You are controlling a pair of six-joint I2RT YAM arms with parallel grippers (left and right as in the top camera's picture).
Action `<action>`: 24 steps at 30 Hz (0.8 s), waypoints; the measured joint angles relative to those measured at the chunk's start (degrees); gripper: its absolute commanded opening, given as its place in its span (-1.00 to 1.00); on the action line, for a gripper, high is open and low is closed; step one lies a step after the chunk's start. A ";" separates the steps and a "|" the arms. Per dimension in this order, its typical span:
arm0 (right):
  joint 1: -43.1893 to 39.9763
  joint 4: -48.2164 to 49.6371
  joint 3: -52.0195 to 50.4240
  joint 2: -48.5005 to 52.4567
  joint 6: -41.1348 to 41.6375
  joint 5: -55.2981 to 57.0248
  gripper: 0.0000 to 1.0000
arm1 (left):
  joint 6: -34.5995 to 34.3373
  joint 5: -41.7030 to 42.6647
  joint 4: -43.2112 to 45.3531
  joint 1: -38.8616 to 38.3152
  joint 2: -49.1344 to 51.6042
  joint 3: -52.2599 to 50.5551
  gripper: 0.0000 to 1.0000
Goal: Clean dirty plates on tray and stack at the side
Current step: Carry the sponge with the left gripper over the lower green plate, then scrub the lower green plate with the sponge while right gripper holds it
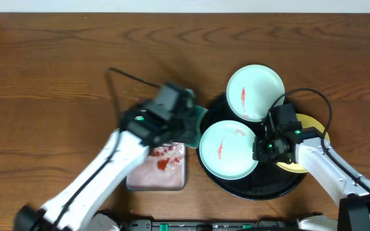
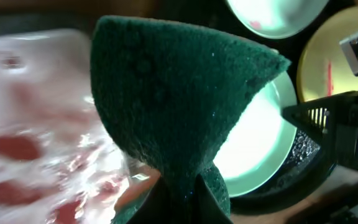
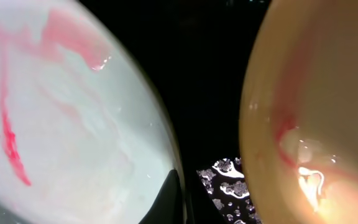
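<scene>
On the counter (image 1: 56, 77), the black tray (image 1: 262, 189) carries all three plates, each one red-smeared. The left claw (image 2: 191, 193) is clamped on a green sponge (image 2: 173, 99) beside the front mint plate (image 1: 227, 151). The right claw (image 1: 264, 146) seems to pinch this plate's rim. The step in hand is probably wiping this plate; next, the sponge must come down on the smear.

Yellow plate (image 1: 314, 121) mostly hidden beneath the right arm (image 1: 321, 164)

Two red-smeared mint plates (image 1: 229, 149) and a yellow plate (image 1: 316, 124) lie on the glossy black tray (image 1: 255, 190).
</scene>
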 measured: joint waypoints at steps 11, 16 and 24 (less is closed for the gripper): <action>0.98 0.35 0.00 0.02 0.07 2.45 -0.97 | -9.86 6.91 15.45 -8.48 18.62 0.00 -0.85; 1.05 0.76 0.00 0.04 0.39 2.69 -0.97 | -12.74 10.47 18.82 -10.08 26.75 0.11 -0.85; 1.05 0.83 0.00 0.13 0.48 3.08 -0.98 | -13.86 5.62 12.41 -10.86 27.89 3.34 -0.85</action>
